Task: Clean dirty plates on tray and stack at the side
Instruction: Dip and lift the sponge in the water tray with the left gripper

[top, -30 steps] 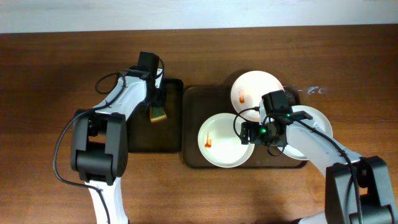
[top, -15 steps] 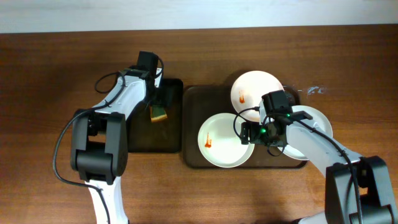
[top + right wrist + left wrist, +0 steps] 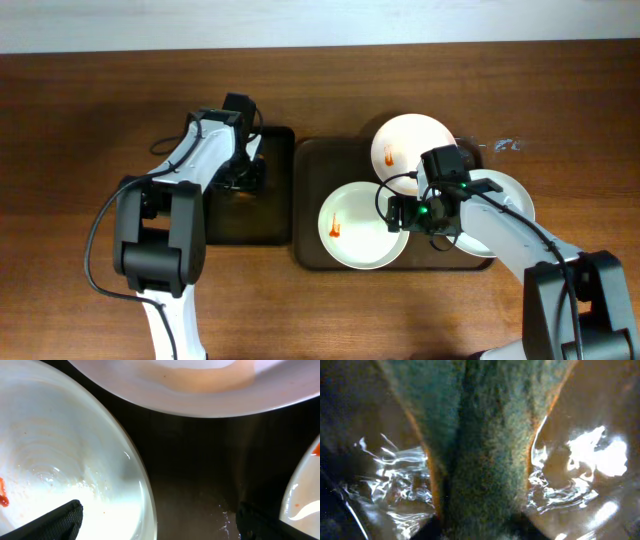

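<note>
Left claw now down over sponge

We look down on a dark brown wooden table that fills nearly the whole overhead view, its grain running side to side. Beyond the table's far edge runs a pale off-white strip; wall or floor, we cannot tell. Light on the table is even, and the shadows are soft.

Overhead: straight down on table, both arms in frame. Left wrist: hard against sponge. Right wrist: close over tray ahead of right claw; flanking plates shared with overhead.
</note>
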Robot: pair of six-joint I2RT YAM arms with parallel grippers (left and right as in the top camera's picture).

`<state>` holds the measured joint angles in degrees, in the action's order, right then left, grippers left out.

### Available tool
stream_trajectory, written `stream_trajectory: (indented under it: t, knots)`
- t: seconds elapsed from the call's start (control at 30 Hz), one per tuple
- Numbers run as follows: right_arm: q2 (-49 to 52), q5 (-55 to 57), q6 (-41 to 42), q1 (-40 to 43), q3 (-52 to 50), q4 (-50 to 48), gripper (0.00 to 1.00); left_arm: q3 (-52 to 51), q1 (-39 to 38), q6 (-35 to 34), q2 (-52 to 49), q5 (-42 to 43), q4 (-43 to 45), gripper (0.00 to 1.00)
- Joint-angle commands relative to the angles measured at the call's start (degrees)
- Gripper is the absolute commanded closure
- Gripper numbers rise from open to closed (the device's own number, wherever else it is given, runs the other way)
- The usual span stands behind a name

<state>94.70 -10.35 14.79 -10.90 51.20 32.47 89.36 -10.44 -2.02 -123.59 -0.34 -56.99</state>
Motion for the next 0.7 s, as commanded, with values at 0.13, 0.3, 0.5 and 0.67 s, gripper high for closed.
stream_trajectory:
  t: [0.13,0.3,0.5,0.67]
  knots:
    - [0.3,0.5,0.0,0.0,-0.4,-0.2,0.01,0.0,-0.1,0.3,-2.2,0.4,-0.3,0.1]
    - [0.3,0.5,0.0,0.0,-0.4,-0.2,0.01,8.2,-0.1,0.3,-2.2,-2.5,0.7,0.02]
    - [0.3,0.5,0.0,0.0,-0.4,-0.2,0.02,7.0,-0.3,0.1,-2.9,-2.5,8.2,0.11]
    - [0.3,0.5,0.0,0.0,-0.4,-0.2,0.02,7.0,-0.3,-0.3,-6.2,0.3,8.5,0.72]
